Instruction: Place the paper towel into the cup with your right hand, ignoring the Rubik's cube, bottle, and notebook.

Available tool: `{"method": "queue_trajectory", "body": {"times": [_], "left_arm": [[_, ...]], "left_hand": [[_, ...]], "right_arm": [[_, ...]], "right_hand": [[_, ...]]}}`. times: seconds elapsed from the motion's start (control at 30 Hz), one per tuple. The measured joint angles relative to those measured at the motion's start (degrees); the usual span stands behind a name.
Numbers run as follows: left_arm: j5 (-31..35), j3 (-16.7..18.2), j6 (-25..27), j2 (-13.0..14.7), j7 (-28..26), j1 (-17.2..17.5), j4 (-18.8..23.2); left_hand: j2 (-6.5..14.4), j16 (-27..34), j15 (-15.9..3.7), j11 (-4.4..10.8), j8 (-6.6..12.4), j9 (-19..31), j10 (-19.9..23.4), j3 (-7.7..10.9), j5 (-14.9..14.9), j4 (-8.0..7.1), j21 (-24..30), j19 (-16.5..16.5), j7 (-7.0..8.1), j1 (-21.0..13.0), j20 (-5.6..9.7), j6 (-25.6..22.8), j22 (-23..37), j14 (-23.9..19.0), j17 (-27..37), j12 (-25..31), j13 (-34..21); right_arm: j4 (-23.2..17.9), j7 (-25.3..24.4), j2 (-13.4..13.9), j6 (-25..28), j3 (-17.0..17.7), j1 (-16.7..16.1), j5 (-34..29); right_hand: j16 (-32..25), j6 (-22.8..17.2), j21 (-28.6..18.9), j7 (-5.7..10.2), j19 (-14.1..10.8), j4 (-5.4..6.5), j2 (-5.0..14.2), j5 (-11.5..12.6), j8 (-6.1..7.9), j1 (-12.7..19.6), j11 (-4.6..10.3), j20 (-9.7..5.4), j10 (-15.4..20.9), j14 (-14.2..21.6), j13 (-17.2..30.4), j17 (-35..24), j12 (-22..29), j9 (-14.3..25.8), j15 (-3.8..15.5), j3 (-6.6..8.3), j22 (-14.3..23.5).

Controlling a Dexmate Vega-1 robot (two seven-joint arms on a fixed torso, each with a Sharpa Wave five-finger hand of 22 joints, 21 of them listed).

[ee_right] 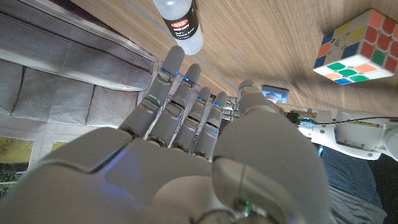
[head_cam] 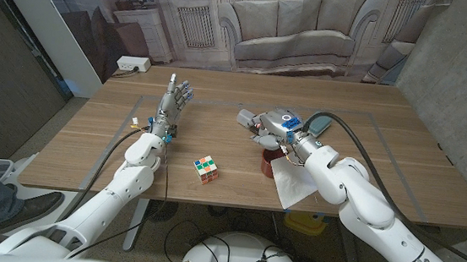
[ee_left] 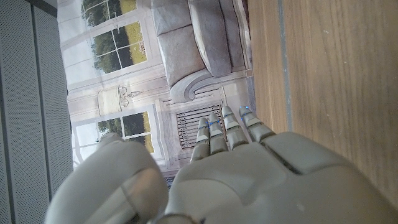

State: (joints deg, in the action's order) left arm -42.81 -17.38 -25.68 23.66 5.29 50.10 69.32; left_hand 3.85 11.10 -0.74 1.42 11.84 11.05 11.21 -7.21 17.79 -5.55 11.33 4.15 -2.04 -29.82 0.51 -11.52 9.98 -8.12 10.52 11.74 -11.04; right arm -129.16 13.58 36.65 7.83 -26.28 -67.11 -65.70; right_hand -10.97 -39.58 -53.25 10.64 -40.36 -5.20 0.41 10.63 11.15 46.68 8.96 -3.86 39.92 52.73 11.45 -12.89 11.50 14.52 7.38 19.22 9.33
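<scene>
A white paper towel (head_cam: 294, 184) lies near the table's front edge, partly under my right forearm. Beside it stands a small red cup (head_cam: 268, 165), half hidden by my right wrist. My right hand (head_cam: 274, 124) hovers farther back than the cup, fingers stretched out and apart, holding nothing. The right wrist view looks along the palm of that hand (ee_right: 186, 124) toward a clear bottle (ee_right: 181, 25) just beyond its fingertips. My left hand (head_cam: 175, 100) is held above the table at the left, fingers straight up and empty; its palm (ee_left: 249, 174) is in the left wrist view.
A Rubik's cube (head_cam: 205, 169) sits front centre, between the two arms; it is also in the right wrist view (ee_right: 356, 46). The bottle (head_cam: 244, 117) lies by my right fingertips. A teal notebook (head_cam: 316, 121) lies behind the right hand.
</scene>
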Motion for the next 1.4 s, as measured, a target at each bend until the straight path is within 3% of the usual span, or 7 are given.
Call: {"method": "queue_trajectory", "body": {"times": [0.77,1.4], "left_arm": [[-0.1,0.2,-0.4,0.0,0.1,0.1,0.0],[-0.3,0.4,-0.1,1.0,0.7,0.0,0.8]], "left_hand": [[0.0,0.0,0.00,0.00,0.00,0.0,0.0,0.01,0.0,0.00,0.0,0.0,0.20,0.0,0.00,-0.2,0.0,0.0,0.0,0.0,0.0],[0.2,0.0,0.00,0.00,0.00,0.0,0.0,-0.35,0.0,-0.01,0.0,0.0,0.20,-0.2,0.00,-0.2,0.0,0.0,0.0,0.0,0.0]], "right_arm": [[0.1,-7.4,-0.1,-2.1,2.7,-1.1,6.9],[0.2,-13.1,-0.6,-6.5,4.1,-0.5,11.7]], "right_hand": [[0.0,2.7,2.8,-0.63,1.9,0.71,-0.17,0.0,-0.35,-2.0,-1.29,0.19,-1.4,-4.9,0.0,-0.3,0.0,-0.2,-1.45,-0.23,0.2],[0.0,3.5,3.5,-0.80,2.5,0.95,0.01,0.0,-0.34,-3.0,-1.59,0.20,-1.7,-5.8,0.0,-0.6,0.5,-0.2,-1.75,-0.47,0.4]]}}
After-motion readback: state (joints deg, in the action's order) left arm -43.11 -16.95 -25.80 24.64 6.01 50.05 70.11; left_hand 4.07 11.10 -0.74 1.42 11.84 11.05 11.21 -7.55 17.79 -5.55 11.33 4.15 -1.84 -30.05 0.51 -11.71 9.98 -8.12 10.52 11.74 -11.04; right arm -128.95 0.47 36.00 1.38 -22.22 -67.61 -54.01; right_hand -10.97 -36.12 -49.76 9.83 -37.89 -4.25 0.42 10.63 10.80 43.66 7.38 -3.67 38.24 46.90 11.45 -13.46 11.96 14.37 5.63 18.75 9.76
